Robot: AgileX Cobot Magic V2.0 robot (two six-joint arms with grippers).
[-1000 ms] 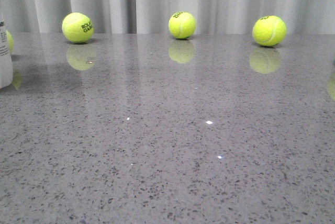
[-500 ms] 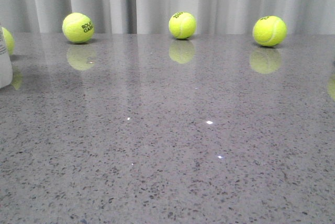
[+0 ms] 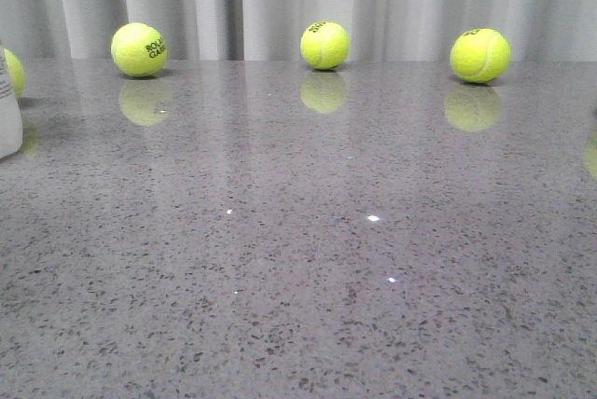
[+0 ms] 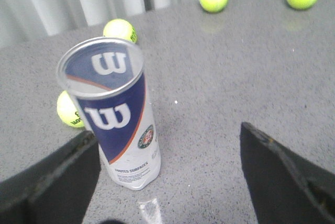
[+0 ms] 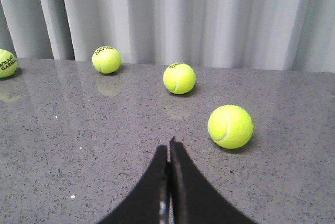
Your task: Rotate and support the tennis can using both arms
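Note:
The tennis can (image 4: 121,124) stands upright on the grey table, clear top, navy section with a white "W", orange stripe and white lower part. In the front view only its white edge (image 3: 8,105) shows at the far left. My left gripper (image 4: 167,150) is open wide; the can stands well beyond its fingertips, not between them. My right gripper (image 5: 168,148) is shut and empty, well above the table. Neither gripper shows in the front view.
Three tennis balls (image 3: 139,48) (image 3: 325,45) (image 3: 479,55) lie along the table's back edge by a grey curtain. Another ball (image 3: 13,71) sits behind the can. A ball (image 5: 230,126) lies well beyond and below my right gripper's tip.
The can's edge in the front view has not moved. The balls have not moved.

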